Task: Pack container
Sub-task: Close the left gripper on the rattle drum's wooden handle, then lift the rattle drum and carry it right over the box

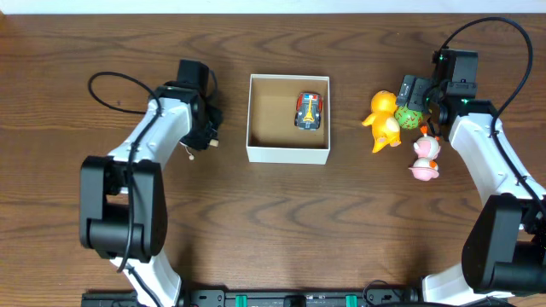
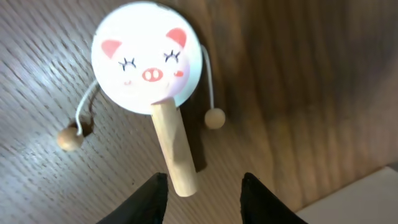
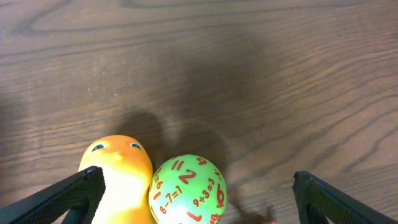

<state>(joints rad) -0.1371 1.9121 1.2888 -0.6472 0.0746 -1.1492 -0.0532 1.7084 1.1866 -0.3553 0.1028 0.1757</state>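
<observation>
Hovering over a round white wooden rattle drum with a pink pig face (image 2: 146,62), the left tool (image 2: 204,183) stands partly open and holds nothing. Its fingers flank only the tip of the pale wooden handle (image 2: 174,149), which lies off-centre between them. Closing from here could pinch just that end and let the disc swing down, or nudge the handle aside. The beads on strings (image 2: 214,117) might then catch a wall of the square, white-walled, brown-lined cardboard container (image 1: 287,154), which sits mid-way along the dark wooden bench (image 1: 341,222), right of that arm, with a small toy car (image 1: 309,112) midway along its right side. Far right, the right tool (image 3: 196,180) gapes wide and empty over an orange-yellow toy animal (image 3: 118,174) touching a green number-printed ball (image 3: 186,190); closing could trap both or send the ball rolling.
</observation>
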